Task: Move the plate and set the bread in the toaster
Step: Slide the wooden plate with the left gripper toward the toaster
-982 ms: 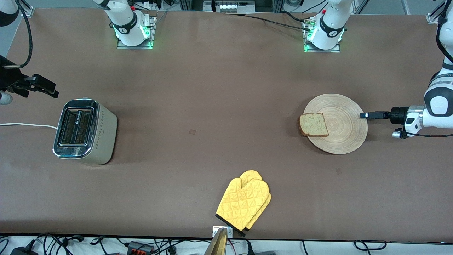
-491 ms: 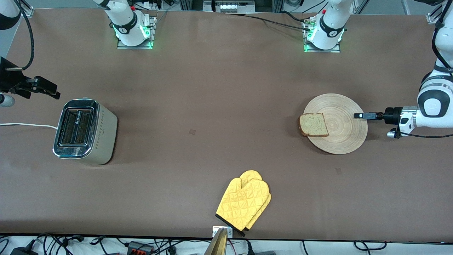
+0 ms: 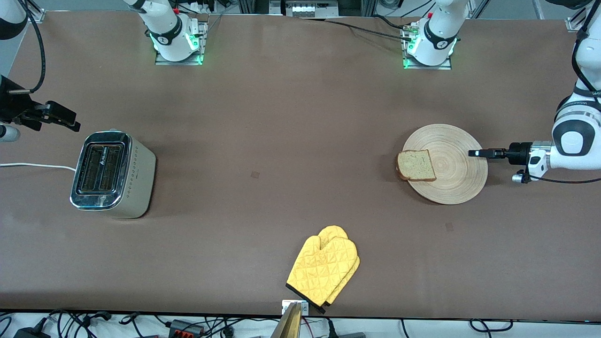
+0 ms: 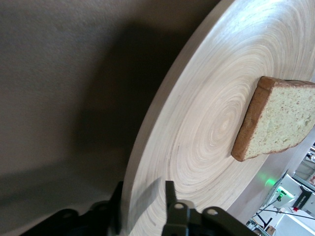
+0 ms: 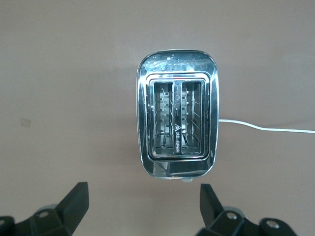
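Observation:
The pale wooden plate (image 3: pixel 453 185) lies toward the left arm's end of the table, and the bread (image 3: pixel 416 165) rests on its edge toward the toaster. My left gripper (image 3: pixel 474 152) is at the plate's rim at the end away from the bread. In the left wrist view its open gripper (image 4: pixel 143 189) has one finger under the rim and one over the plate (image 4: pixel 197 128), with the bread (image 4: pixel 283 118) farther along. The toaster (image 3: pixel 110 173) stands toward the right arm's end, slots empty. My right gripper (image 3: pixel 70 123) hovers open beside it and looks down on the toaster (image 5: pixel 175 120); its gripper (image 5: pixel 142 196) is empty.
A yellow oven mitt (image 3: pixel 324 270) lies near the table's front edge, in the middle. The toaster's white cord (image 3: pixel 33 165) runs off toward the right arm's end and also shows in the right wrist view (image 5: pixel 266 129).
My left gripper has slid in toward the plate until its fingertips reach over the rim. My right gripper has barely shifted. Plate, bread and toaster have not moved.

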Action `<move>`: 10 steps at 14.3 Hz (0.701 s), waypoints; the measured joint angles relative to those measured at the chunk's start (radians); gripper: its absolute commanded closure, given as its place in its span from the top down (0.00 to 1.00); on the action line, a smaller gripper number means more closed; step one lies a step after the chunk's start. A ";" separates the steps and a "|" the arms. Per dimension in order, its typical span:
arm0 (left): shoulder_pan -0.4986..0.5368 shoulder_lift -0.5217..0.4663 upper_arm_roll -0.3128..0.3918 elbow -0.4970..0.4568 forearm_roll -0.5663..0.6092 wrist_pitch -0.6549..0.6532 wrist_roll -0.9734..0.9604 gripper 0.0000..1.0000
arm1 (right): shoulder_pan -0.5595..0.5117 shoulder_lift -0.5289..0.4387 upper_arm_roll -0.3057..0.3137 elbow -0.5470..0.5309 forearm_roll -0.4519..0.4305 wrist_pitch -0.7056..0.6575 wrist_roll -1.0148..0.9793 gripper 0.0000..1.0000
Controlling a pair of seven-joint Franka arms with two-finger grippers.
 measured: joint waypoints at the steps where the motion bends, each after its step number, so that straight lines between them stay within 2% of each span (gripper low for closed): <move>1: 0.003 0.000 0.000 0.003 -0.017 -0.020 0.009 0.10 | 0.000 0.002 0.000 0.000 0.000 0.000 0.000 1.00; 2: 0.005 0.000 0.000 0.005 -0.020 -0.032 0.011 0.03 | 0.000 0.003 0.000 0.000 0.000 0.000 0.000 1.00; 3: 0.007 -0.001 0.000 0.008 -0.031 -0.052 0.022 0.01 | 0.000 0.005 0.000 0.000 0.000 0.000 0.000 1.00; 6: 0.009 -0.010 -0.012 0.018 -0.037 -0.096 0.058 0.01 | 0.000 0.008 0.000 0.000 0.000 0.000 0.000 1.00; 10: 0.002 -0.009 -0.074 0.043 -0.072 -0.145 0.093 0.01 | 0.001 0.008 0.001 0.006 0.000 0.002 0.000 1.00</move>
